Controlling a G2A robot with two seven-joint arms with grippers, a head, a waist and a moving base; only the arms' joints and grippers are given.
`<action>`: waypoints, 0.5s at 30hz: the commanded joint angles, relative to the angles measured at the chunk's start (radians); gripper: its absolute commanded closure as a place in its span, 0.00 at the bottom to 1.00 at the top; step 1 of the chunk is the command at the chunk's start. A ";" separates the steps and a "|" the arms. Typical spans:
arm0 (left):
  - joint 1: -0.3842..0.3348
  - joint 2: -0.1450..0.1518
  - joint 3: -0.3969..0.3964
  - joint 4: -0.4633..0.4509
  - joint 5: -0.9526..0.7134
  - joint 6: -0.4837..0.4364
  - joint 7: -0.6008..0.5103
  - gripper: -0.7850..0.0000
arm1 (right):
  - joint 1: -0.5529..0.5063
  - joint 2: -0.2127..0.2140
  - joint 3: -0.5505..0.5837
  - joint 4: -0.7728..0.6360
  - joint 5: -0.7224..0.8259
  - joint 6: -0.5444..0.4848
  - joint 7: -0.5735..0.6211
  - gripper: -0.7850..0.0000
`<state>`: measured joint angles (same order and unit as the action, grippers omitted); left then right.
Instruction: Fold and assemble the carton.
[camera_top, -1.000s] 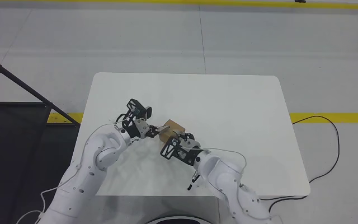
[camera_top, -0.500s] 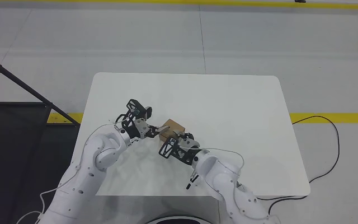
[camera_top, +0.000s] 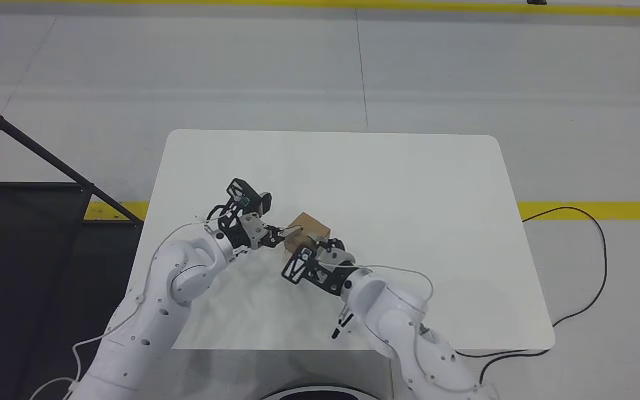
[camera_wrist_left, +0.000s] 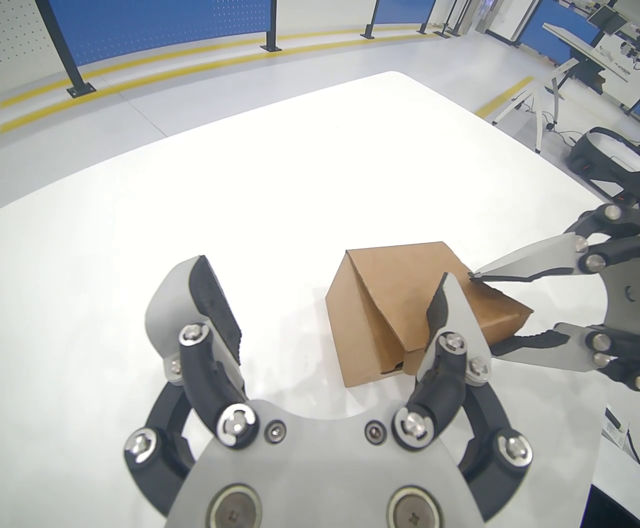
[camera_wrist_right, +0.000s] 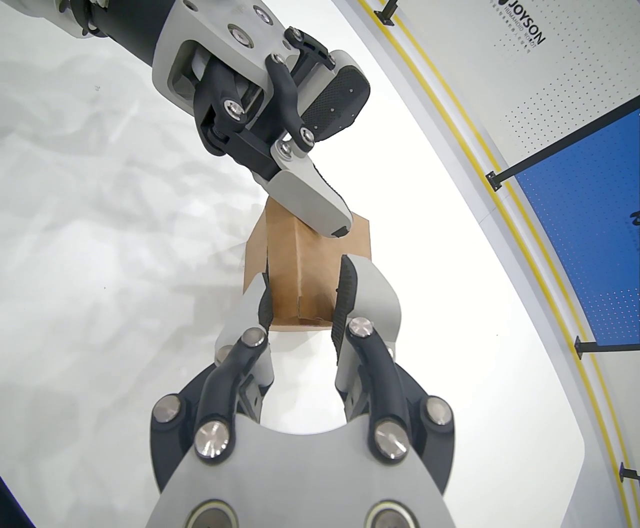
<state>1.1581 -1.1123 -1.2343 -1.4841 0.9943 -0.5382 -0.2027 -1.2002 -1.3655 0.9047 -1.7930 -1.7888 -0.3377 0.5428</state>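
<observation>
A pale grey floor crossed by yellow lines surrounds a white bench with rounded corners. Blue pegboard panels stand in the room behind.

A small brown cardboard carton is held in the air above the bench, left of its middle and about halfway between the near and far edges. It is plain, unprinted board folded into a short box shape. The end facing the left wrist camera has a flap lying across it at a slant, with a diagonal edge running down from the top corner. A narrow dark gap shows along the bottom where that flap does not sit flush. The top panel is flat and smooth, and a crease runs along the upper edge seen from the right wrist.

The right claw is on the carton's near side. Its two ribbed pads are clamped against opposite faces of the near end of the box.

The left claw is at the carton's left with its jaws spread wide. One metal finger has its tip touching the top of the carton's far-left end. The other finger hangs free in the air, apart from the cardboard.
</observation>
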 joint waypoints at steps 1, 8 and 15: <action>0.000 0.000 0.001 0.000 0.003 -0.001 0.001 0.00 | 0.002 -0.001 -0.002 0.005 0.000 0.002 -0.001 0.69; 0.001 -0.001 0.002 0.002 0.002 -0.002 0.001 0.00 | 0.006 -0.005 -0.003 0.014 0.004 0.003 -0.001 0.69; 0.001 -0.001 0.003 0.003 0.003 -0.001 0.002 0.00 | 0.001 -0.006 0.000 0.011 0.008 0.001 -0.005 0.62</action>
<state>1.1593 -1.1136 -1.2319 -1.4811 0.9972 -0.5394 -0.2004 -1.1982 -1.3718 0.9038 -1.7809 -1.7817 -0.3364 0.5391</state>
